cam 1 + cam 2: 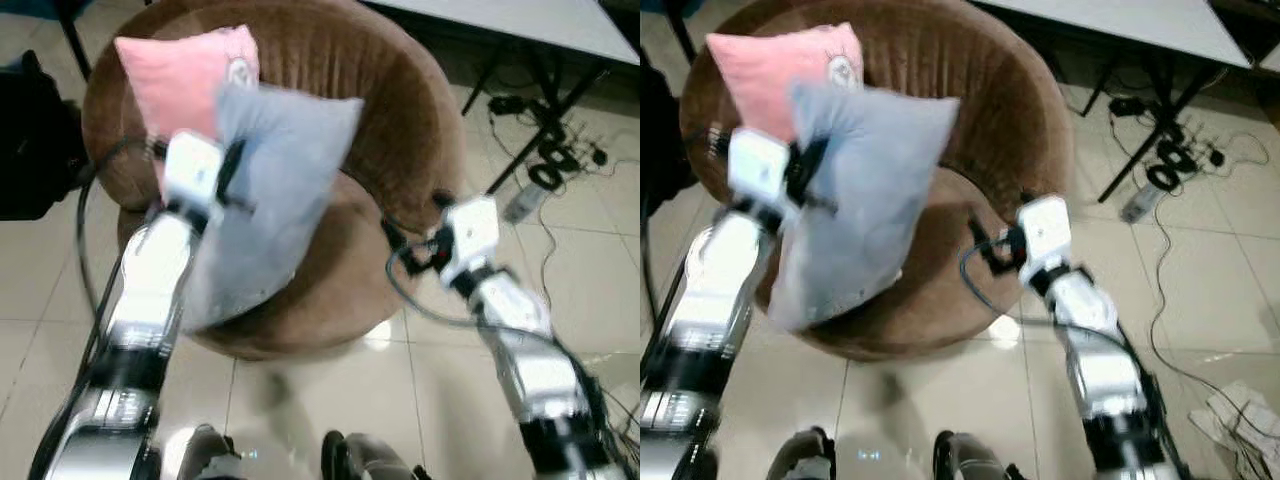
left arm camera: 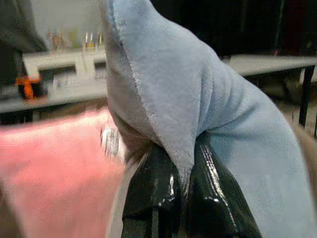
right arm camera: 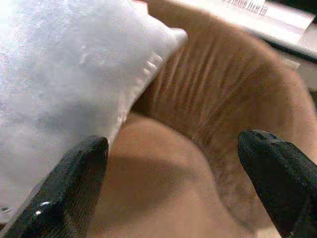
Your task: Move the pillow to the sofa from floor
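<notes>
The round brown sofa chair point(image 1: 400, 110) stands before the robot, a pink cushion point(image 1: 175, 75) leaning at its back left rim. The grey pillow point(image 1: 270, 190) hangs over the seat's left front edge, long axis tilted toward the back. The left gripper point(image 2: 181, 193) pinches its edge tight. The right gripper point(image 3: 173, 183), fingers spread wide and empty, hovers just right of it.

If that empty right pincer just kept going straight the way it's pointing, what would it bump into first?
Most likely the brown sofa: the open right pincer points at its seat and ribbed backrest. The grey pillow lies just beside one finger, so it might brush that; depth is hard to judge.
</notes>
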Robot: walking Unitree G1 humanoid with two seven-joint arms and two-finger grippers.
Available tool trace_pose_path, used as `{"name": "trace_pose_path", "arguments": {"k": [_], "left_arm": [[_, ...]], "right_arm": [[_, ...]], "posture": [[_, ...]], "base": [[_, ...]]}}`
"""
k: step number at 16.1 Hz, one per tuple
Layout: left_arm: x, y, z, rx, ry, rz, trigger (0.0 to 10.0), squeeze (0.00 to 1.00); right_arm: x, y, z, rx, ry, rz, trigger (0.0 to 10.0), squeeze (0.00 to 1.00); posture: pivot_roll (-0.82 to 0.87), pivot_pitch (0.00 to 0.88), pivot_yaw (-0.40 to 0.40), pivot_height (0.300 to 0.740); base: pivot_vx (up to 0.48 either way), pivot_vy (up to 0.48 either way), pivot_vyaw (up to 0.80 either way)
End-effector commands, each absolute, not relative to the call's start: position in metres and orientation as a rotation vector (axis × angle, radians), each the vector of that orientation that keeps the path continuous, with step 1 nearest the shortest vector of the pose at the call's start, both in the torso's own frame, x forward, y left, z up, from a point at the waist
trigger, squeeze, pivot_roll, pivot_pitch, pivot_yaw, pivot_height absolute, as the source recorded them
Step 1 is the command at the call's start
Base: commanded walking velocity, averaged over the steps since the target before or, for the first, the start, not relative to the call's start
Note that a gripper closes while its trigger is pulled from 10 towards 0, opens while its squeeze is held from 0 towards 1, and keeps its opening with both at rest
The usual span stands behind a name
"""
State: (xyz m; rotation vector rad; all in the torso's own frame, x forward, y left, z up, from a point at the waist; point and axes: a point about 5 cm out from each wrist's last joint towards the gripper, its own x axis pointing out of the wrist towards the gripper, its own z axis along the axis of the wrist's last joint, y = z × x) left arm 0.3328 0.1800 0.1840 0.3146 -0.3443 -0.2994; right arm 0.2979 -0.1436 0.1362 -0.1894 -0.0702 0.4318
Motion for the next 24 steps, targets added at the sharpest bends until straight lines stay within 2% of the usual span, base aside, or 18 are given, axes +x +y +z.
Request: {"name": "trace_pose_path", "arguments": {"k": [1,3,5,8,10,12,14,22,24], "left_arm": [[0.328,0.175,0.177,0.317,-0.318,-0.342,0.0,0.00],[0.314,0.204,0.141,0.304,-0.176,-0.259,0.0,0.00],[0.315,0.212,0.142,0.320,-0.180,-0.224,0.0,0.00],[0.309,0.210,0.144,0.316,-0.181,-0.240,0.0,0.00],[0.300,0.199,0.140,0.268,-0.178,-0.262,0.0,0.00],[0.308,0.202,0.150,0.274,-0.209,-0.236,0.0,0.00],[0.313,0.206,0.156,0.279,-0.217,-0.207,0.0,0.00],[0.326,0.191,0.165,0.371,-0.201,-0.232,0.0,0.00],[0.337,0.186,0.175,0.412,-0.219,-0.249,0.0,0.00]], "right_arm": [[0.293,-0.147,0.128,-0.193,-0.035,0.433,10.0,0.14],[0.284,-0.143,0.111,-0.177,0.014,0.450,10.0,0.15],[0.282,-0.140,0.109,-0.166,0.016,0.467,10.0,0.15],[0.279,-0.143,0.107,-0.170,0.027,0.474,10.0,0.15],[0.273,-0.154,0.097,-0.186,0.070,0.462,10.0,0.15],[0.275,-0.151,0.098,-0.186,0.070,0.467,10.0,0.15],[0.275,-0.150,0.097,-0.188,0.072,0.474,10.0,0.15],[0.273,-0.141,0.095,-0.186,0.076,0.496,10.0,0.15],[0.274,-0.138,0.095,-0.182,0.074,0.500,10.0,0.15]], "posture": [[-0.04,0.178,-0.141,0.740],[-0.03,0.178,-0.142,0.740],[-0.02,0.171,-0.145,0.740],[-0.01,0.166,-0.146,0.740],[-0.01,0.170,-0.154,0.740],[-0.02,0.172,-0.158,0.740],[-0.02,0.175,-0.161,0.740],[-0.03,0.191,-0.156,0.740],[-0.03,0.190,-0.151,0.740]], "base": [[0.000,0.000,0.00],[0.000,0.000,0.00],[0.000,0.000,0.00],[0.000,0.000,0.00],[0.000,0.000,0.00],[0.000,0.000,0.00],[0.418,0.000,0.00],[0.471,0.000,0.00],[0.000,0.000,0.00]]}}
